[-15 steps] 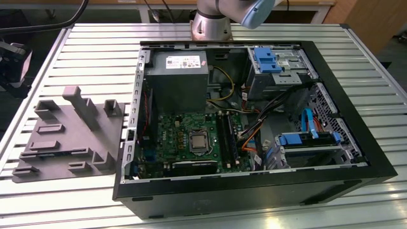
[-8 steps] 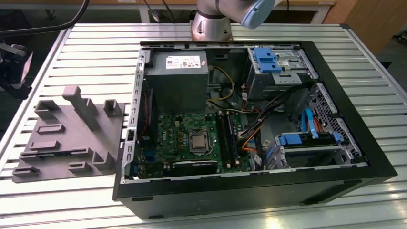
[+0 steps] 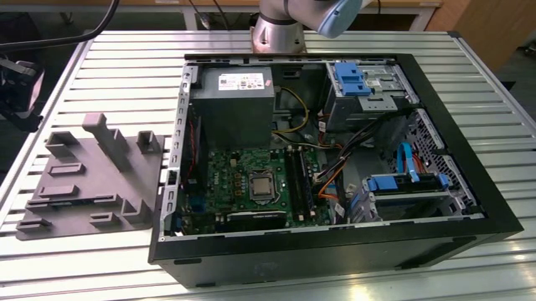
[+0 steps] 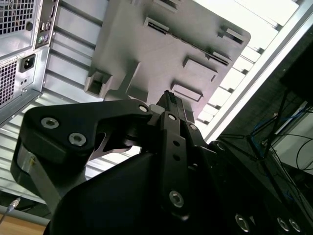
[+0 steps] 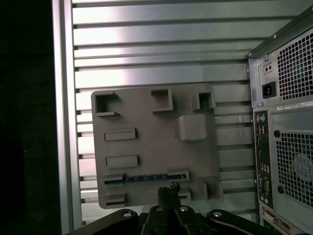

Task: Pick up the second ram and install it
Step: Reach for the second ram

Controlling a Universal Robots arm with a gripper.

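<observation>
Your pincer (image 5: pixel 169 189) hangs over the grey tray (image 5: pixel 146 142) with its jaws drawn together and nothing between them. The second ram (image 5: pixel 146 178) sits on edge in a long tray slot, its blue-green board edge showing, close to the pincer's tip. In the exterior view the tray lies on the slatted counter (image 3: pixel 125 75), to the exterior view's left of the open computer case (image 3: pixel 335 251). The pale label (image 3: pixel 241 80) on the power supply cannot be read.

We see a matt grey plastic tray (image 5: pixel 146 142) on ribbed, bright-sheened metal table slats (image 5: pixel 146 44); the computer case (image 3: pixel 335 254) is smooth satin black with a bare perforated steel back; the gripper (image 4: pixel 171 98) is matt black with shiny screws
</observation>
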